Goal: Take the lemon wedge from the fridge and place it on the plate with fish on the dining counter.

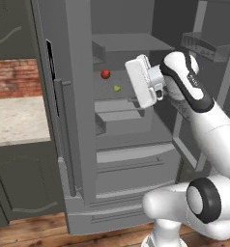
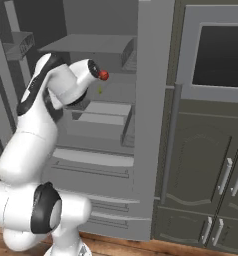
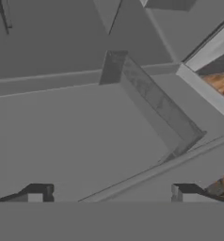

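The fridge (image 1: 73, 96) stands with its doors swung open, showing grey shelves and drawers. The lemon wedge (image 1: 117, 88), tiny and yellow-green, lies on a middle shelf just right of a small red round fruit (image 1: 105, 74). From the other side the lemon wedge (image 2: 100, 90) shows below that red fruit (image 2: 104, 75). My wrist's white body (image 1: 142, 81) hangs inside the fridge, a little right of the wedge and apart from it. In the hand view my gripper (image 3: 111, 193) is open with nothing between its fingertips (image 3: 38, 190), above a grey shelf. The plate with fish and the dining counter are out of view.
A beige-topped counter (image 1: 18, 120) with a brick wall behind it adjoins the fridge on the left. The right fridge door (image 2: 153, 100) stands next to dark cabinets (image 2: 211, 160) with a black-windowed panel (image 2: 221, 50). Door bins (image 1: 206, 46) hang right of the arm. Wooden floor lies below.
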Motion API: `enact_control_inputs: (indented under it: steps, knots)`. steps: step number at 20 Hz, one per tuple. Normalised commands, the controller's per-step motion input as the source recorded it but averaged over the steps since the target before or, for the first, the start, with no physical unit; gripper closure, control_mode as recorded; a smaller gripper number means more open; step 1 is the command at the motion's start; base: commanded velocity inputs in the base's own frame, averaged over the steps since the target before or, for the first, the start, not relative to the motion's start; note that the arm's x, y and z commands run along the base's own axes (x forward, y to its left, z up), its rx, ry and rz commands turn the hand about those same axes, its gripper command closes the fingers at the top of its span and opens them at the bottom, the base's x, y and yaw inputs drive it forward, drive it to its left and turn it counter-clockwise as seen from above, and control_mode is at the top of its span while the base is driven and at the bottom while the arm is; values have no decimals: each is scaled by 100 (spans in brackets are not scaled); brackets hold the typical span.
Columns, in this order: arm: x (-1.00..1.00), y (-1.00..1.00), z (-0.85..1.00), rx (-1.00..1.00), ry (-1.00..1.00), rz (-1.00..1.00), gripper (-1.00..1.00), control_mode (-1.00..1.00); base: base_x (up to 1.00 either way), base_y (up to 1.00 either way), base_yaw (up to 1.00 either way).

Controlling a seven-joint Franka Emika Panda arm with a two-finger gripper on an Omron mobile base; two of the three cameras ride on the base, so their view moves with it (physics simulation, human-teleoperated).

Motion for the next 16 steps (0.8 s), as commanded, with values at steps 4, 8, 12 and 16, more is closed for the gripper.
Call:
enact_control_inputs:
  steps: [4, 8, 12, 16]
  knots:
    - [57, 99, -42, 3, 2, 22, -100, -100, 0, 0, 0]
    - [31, 93, -27, 0, 0, 18, -100, -100, 0, 0, 0]
    - [26, 99, -25, 1, -2, 12, -100, -100, 0, 0, 0]
    - [0, 100, -37, 1, -22, 4, -100, -100, 0, 0, 0]
